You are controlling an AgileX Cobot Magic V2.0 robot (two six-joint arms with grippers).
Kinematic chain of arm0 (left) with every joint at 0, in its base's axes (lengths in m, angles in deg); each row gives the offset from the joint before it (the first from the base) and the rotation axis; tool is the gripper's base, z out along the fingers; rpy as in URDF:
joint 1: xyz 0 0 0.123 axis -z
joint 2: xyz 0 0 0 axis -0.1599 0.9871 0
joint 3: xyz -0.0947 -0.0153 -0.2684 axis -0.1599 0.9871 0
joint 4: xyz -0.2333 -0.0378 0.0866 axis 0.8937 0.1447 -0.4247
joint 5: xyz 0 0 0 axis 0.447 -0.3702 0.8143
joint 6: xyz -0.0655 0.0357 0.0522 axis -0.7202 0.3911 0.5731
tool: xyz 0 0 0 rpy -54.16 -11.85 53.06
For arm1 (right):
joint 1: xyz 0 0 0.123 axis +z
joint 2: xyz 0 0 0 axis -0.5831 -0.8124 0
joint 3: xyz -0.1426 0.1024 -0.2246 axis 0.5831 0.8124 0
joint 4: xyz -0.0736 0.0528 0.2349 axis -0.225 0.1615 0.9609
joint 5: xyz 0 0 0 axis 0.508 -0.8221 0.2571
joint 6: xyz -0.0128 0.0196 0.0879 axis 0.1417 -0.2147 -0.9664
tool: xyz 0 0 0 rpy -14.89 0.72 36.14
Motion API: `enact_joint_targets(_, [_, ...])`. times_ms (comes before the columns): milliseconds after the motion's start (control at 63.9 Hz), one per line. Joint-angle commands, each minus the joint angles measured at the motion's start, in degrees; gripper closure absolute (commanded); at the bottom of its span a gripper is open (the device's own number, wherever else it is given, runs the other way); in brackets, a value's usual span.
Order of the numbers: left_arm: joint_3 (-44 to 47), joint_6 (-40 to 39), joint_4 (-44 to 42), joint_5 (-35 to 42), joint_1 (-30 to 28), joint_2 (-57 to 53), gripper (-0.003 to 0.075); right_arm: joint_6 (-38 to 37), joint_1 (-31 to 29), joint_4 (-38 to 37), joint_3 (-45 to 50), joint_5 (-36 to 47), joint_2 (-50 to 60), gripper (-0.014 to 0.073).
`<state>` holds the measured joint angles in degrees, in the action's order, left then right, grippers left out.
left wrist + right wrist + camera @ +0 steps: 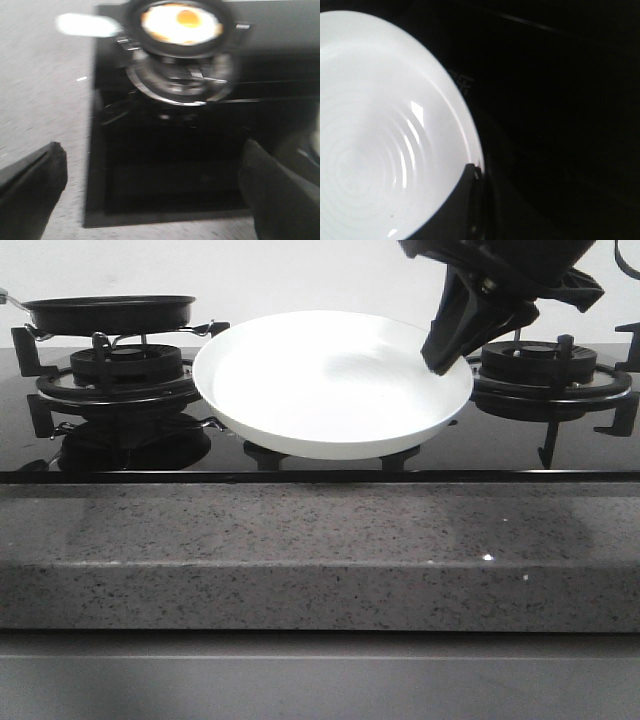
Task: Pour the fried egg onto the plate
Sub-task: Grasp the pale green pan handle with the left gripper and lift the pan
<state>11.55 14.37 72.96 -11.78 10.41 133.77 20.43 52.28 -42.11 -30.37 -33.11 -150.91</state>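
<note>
Plate [320, 390] sits in the middle of the black stove top [300, 445], between the two burners, and it looks held a little above the glass. The right gripper [440, 358] comes down from above and has the plate's right rim between its fingers; in the right wrist view one dark finger [465, 200] lies on the inside of the white rim [440, 100]. The inside of the plate shows ring marks and nothing lies on it. The black pan [110, 310] stands on the left burner [125, 370], well apart from the plate. The fried egg [181, 23] lies flat inside this pan, with the orange yolk toward one side. The left gripper [150, 200] hangs over the stove near the pan with its two fingers [35, 185] spread wide and nothing between them. Grey stone counter [320, 550] runs along the front.
</note>
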Motion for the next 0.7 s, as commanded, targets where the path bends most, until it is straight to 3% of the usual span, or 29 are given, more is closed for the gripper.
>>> enact_joint_targets(0, [-5.3, 3.1, 6.0, 0.7, -5.9, 4.9, 0.0042, 0.6, 0.0, 0.8, -1.3, 1.7, 2.0, 0.0663])
enact_joint_targets(219, [-11.1, 18.3, 31.0, -3.2, -18.6, 16.9, 0.0042, 0.6, 0.0, 0.8, -1.3, 1.7, 2.0, 0.0663])
enact_joint_targets(360, [-13.8, 23.8, 44.6, -5.6, -23.9, 24.2, 0.0042, 0.6, 0.0, 0.8, -1.3, 1.6, 2.0, 0.0663])
enact_joint_targets(689, [-17.9, 28.8, 66.7, -7.2, -25.9, 39.6, 0.0042, 0.6, 0.0, 0.8, -1.3, 1.6, 2.0, 0.0663])
